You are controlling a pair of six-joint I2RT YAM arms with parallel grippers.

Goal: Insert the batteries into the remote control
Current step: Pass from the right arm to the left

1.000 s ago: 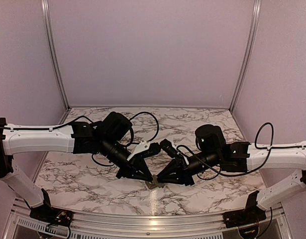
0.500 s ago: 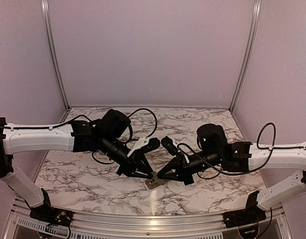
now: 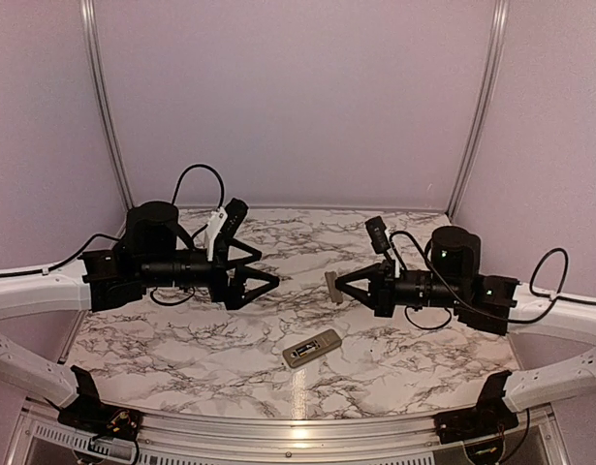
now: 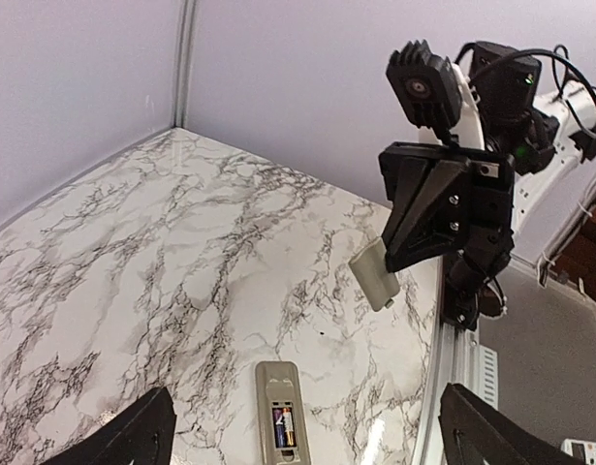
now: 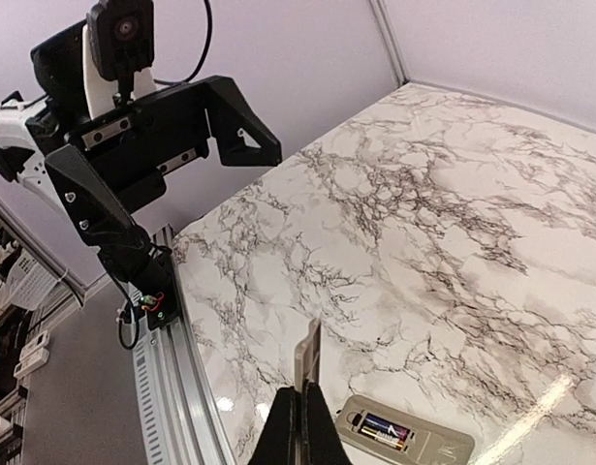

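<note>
Both arms are hovering above the marble table (image 3: 181, 339), facing each other across the middle and well apart. The left gripper (image 3: 268, 267) is standing released, its two fingers (image 4: 133, 436) spread wide with nothing between them. The right gripper (image 3: 340, 283) is clenching a small flat grey cover (image 3: 329, 286), pinching it by one end so that it is sticking out past the fingertips, off the table.

Between the arms and nearer the front edge, the remote control (image 3: 312, 347) is lying flat on the table, back side up and turned at a slant. Neither gripper is touching it. Its recess is showing uncovered, and the batteries (image 4: 283, 426) are sitting inside it at one end of the handset. From these views I cannot tell how firmly they are seating.
</note>
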